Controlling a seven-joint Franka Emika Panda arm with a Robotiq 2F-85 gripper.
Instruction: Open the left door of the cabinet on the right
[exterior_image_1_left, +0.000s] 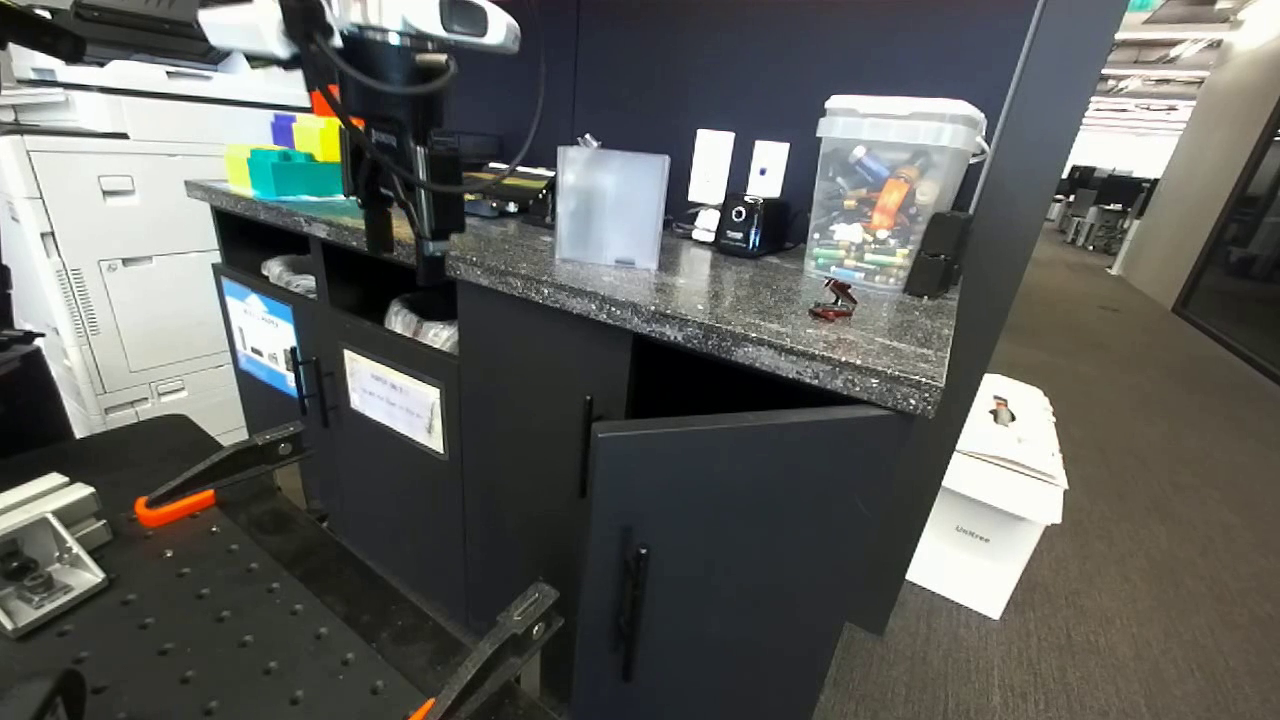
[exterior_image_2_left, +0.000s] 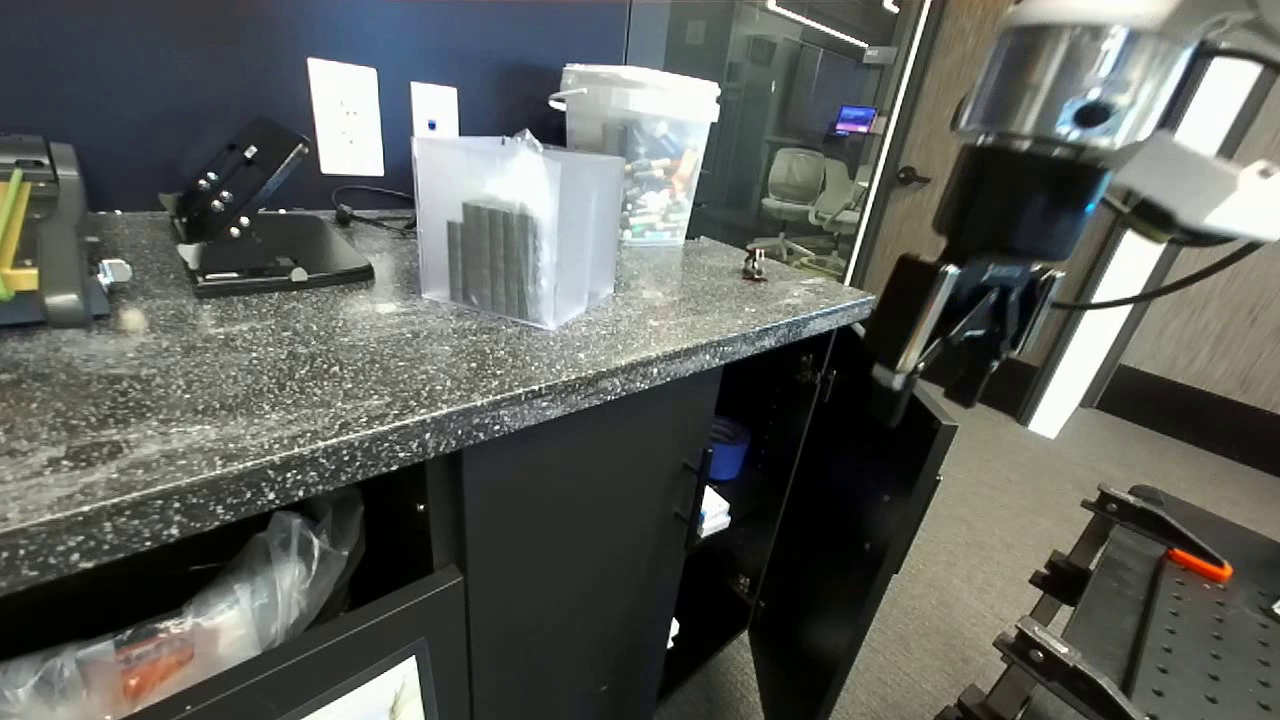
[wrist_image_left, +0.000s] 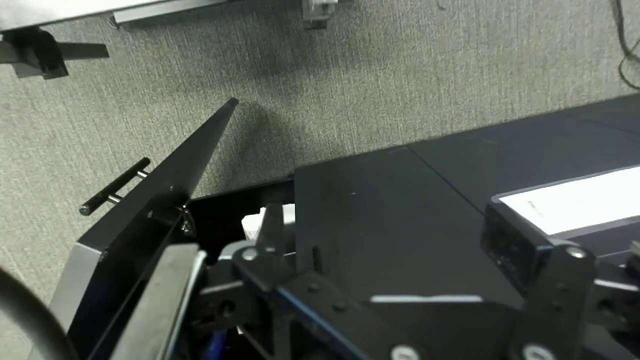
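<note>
One gripper (exterior_image_2_left: 930, 392), spread wide, pointing down

Clearly an office. In an exterior view a big white printer/copier (exterior_image_1_left: 160, 270) stands beyond the L end of the bench (exterior_image_1_left: 720, 300); past the R end, grey carpet (exterior_image_1_left: 1110, 420) runs back to a far row of workstations (exterior_image_1_left: 1110, 203). In an exterior view, behind the R rear corner, a glass wall (exterior_image_2_left: 705, 110) w/ pale chairs (exterior_image_2_left: 797, 182) & a lit screen (exterior_image_2_left: 856, 120) behind it. Nr the rear edge: a black punch or stapler (exterior_image_2_left: 285, 260) (can't tell which). Nr the R end: a small red staple remover (exterior_image_1_left: 834, 304). Under the front edge, twd the L: slotted unit (exterior_image_1_left: 400, 520) w/ paper labels (exterior_image_1_left: 393, 400) & clear plastic bags (exterior_image_1_left: 425, 322).
</note>
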